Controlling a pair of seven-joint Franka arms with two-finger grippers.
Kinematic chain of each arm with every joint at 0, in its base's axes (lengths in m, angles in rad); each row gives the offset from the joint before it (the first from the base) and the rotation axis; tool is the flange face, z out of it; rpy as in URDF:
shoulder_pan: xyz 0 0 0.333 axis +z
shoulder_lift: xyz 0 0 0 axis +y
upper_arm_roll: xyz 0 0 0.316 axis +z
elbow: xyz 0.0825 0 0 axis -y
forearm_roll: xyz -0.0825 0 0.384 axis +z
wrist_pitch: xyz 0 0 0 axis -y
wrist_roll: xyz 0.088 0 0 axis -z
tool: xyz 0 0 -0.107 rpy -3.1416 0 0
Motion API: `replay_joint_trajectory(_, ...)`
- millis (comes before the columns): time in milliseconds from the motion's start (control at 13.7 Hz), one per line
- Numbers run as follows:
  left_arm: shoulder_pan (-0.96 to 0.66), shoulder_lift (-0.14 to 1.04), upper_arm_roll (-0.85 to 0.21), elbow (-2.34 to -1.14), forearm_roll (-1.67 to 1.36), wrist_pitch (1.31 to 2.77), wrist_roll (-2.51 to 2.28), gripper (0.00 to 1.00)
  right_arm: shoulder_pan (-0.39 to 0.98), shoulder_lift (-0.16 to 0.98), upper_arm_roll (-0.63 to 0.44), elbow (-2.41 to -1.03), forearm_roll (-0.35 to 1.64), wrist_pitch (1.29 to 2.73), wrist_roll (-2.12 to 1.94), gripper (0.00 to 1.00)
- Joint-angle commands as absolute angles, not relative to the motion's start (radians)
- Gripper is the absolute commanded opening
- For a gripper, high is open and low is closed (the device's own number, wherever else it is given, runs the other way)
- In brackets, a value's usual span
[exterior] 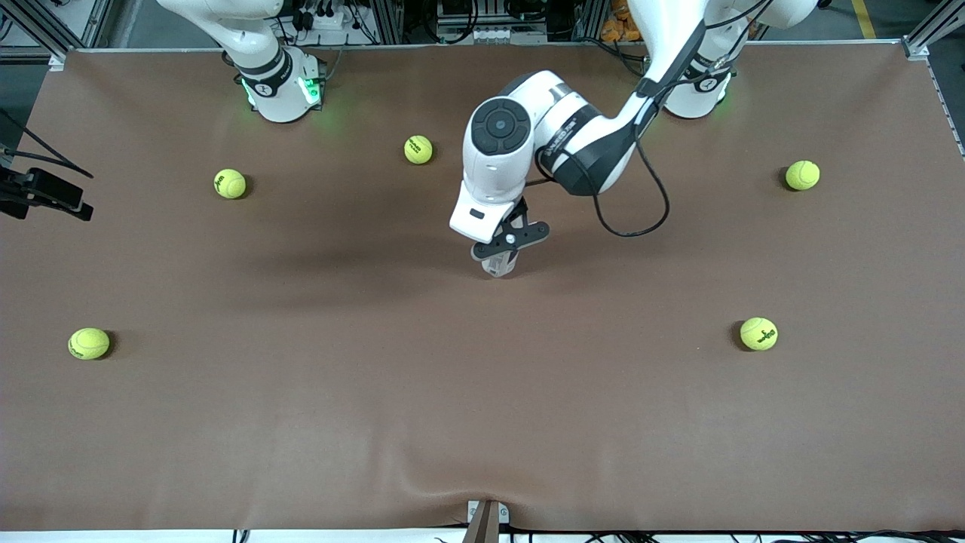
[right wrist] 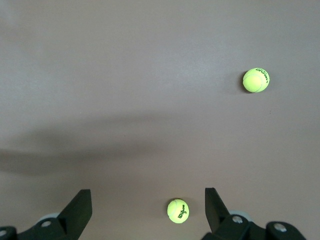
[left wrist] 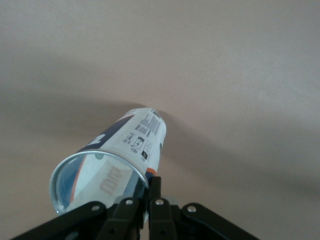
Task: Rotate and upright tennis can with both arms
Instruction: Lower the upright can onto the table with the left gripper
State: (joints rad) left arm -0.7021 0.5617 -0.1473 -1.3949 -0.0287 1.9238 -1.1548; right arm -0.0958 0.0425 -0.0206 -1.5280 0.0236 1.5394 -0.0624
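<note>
Front view, item list. Left gripper (exterior: 500, 256): over the middle of the table (exterior: 482, 422), pointing down, fingers clamped on the rim of the can (exterior: 499, 265). Only the can's lower end shows below the hand here; the arm hides the rest. The left arm reaches in from its base at the top of this view.

Can, left wrist view: clear-and-white tube (left wrist: 127, 150) with navy band and printed text, open metal-ringed mouth close to the camera, closed end down on the table. One finger (left wrist: 154, 192) sits at the rim. The can looks upright or close to it, its base at or touching the cloth; a slight lean cannot be ruled out. The rim pinch suits standing it on end: it leaves the base free to meet the table.

Right gripper (right wrist: 148, 210): seen best in the right wrist view, fingers wide apart, holding nothing, high over bare table with two balls beneath, one (right wrist: 178, 210) between its fingers in the picture, one (right wrist: 256, 80) off to the side. The right arm waits, clear of the can.

Balls, front view: five loose on the table, well apart from the can. Two toward the left arm's end (exterior: 802, 175) (exterior: 758, 333); two toward the right arm's end (exterior: 230, 183) (exterior: 89, 343); one (exterior: 418, 149) near the bases.

Judgement: uprighting is nearly done; release and withdrawal remain.
</note>
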Motion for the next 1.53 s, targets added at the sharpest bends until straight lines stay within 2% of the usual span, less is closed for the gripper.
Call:
replay_joint_trajectory(0, -0.719, 0.584, -0.137, -1.362, -0.002, 1.911, -1.184, 0.00, -0.094, 0.055, -0.021, -1.502, 0.038, 1.534, -0.054, 1.00)
replay_joint_trajectory(292, -0.721, 0.606, -0.138, -1.361, -0.002, 1.925, -1.206, 0.00, -0.092, 0.061, -0.021, -1.499, 0.038, 1.534, -0.054, 1.00)
replay_joint_trajectory(365, -0.719, 0.607, -0.137, -1.361, -0.002, 1.925, -1.204, 0.05, -0.092, 0.061, -0.021, -1.499, 0.038, 1.532, -0.054, 1.00)
replay_joint_trajectory(438, -0.719, 0.614, -0.138, -1.361, -0.002, 1.933, -1.207, 0.18, -0.091, 0.061, -0.021, -1.499, 0.038, 1.532, -0.049, 1.00)
replay_joint_trajectory(512, -0.721, 0.618, -0.138, -1.361, -0.002, 1.950, -1.209, 0.23, -0.089, 0.061, -0.021, -1.497, 0.038, 1.531, -0.048, 1.00)
replay_joint_trajectory(585, -0.721, 0.620, -0.138, -1.361, -0.002, 1.954, -1.210, 0.33, -0.089, 0.061, -0.021, -1.497, 0.038, 1.531, -0.046, 1.00)
replay_joint_trajectory(658, -0.721, 0.620, -0.138, -1.361, -0.002, 1.956, -1.210, 0.50, -0.089, 0.061, -0.021, -1.497, 0.038, 1.531, -0.045, 1.00)
replay_joint_trajectory(731, -0.721, 0.620, -0.138, -1.361, -0.003, 1.959, -1.212, 0.59, -0.086, 0.061, -0.021, -1.497, 0.038, 1.529, -0.044, 1.00)
replay_joint_trajectory(1023, -0.719, 0.604, -0.140, -1.359, -0.005, 1.968, -1.212, 0.84, -0.086, 0.061, -0.021, -1.497, 0.038, 1.526, -0.049, 1.00)
replay_joint_trajectory(1096, -0.719, 0.586, -0.140, -1.359, -0.006, 1.968, -1.213, 1.00, -0.086, 0.061, -0.021, -1.497, 0.038, 1.523, -0.051, 1.00)
replay_joint_trajectory(1462, -0.687, 0.537, -0.144, -1.356, -0.011, 1.951, -1.204, 1.00, -0.083, 0.061, -0.021, -1.497, 0.034, 1.520, -0.049, 1.00)
